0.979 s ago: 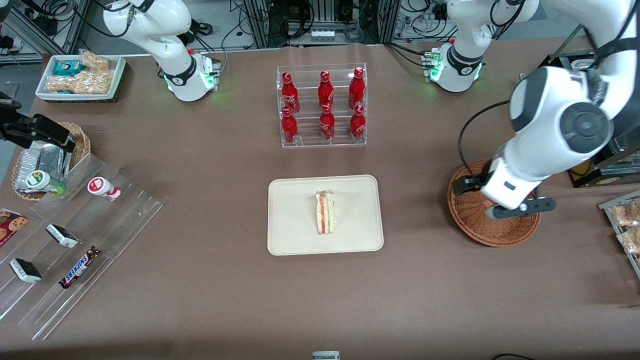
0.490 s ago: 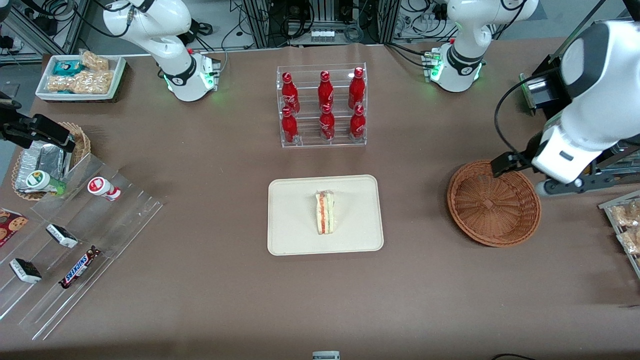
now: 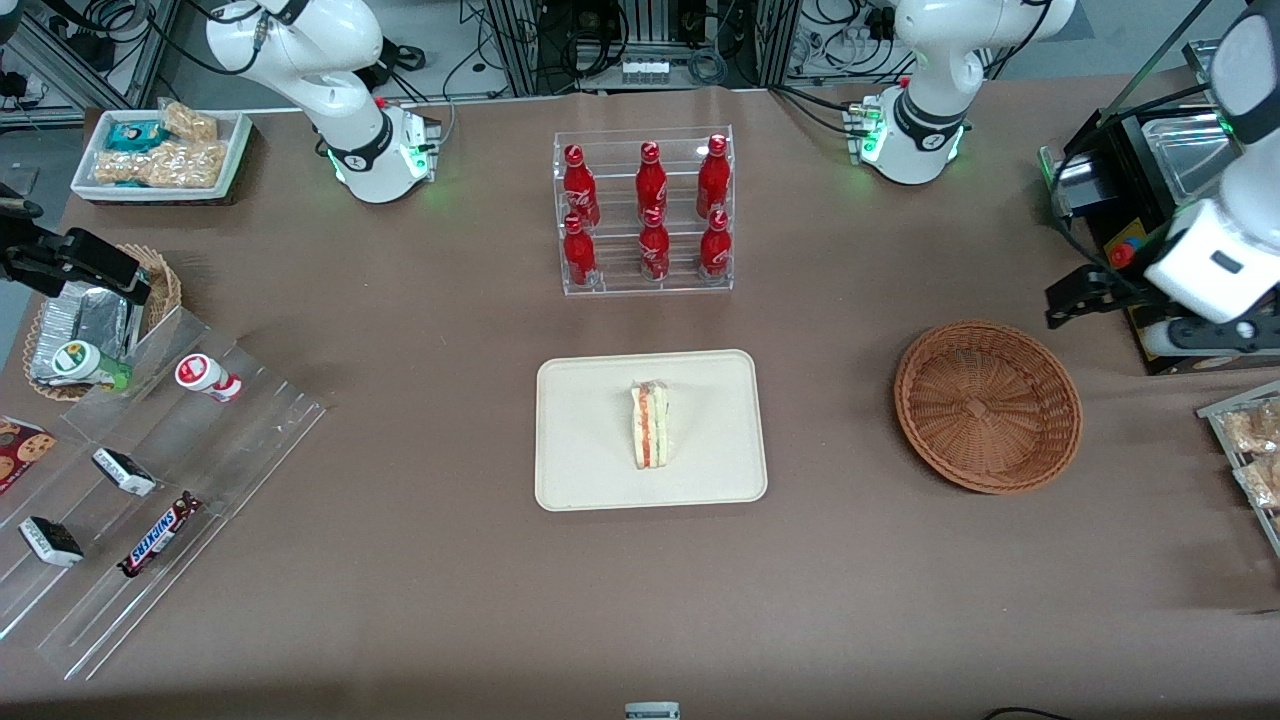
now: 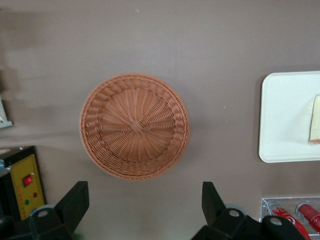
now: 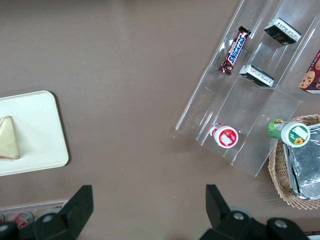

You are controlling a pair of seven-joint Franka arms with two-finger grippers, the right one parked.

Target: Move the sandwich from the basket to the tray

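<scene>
While the sandwich (image 3: 651,424) lies on the tray (image 3: 590,470), the gripper (image 4: 142,202) hangs well apart, fingers (image 4: 75,200) wide, empty.

Woven wicker basket (image 3: 988,406), matt smooth tray (image 3: 590,470), matt brown table cover (image 3: 420,560), glossy clear plastic rack (image 3: 645,210)

A robotics lab: white robot arms (image 3: 350,110) bolted to a brown-covered table (image 3: 450,560), cable-strewn equipment racks (image 3: 640,40), snacks staged for testing.
</scene>
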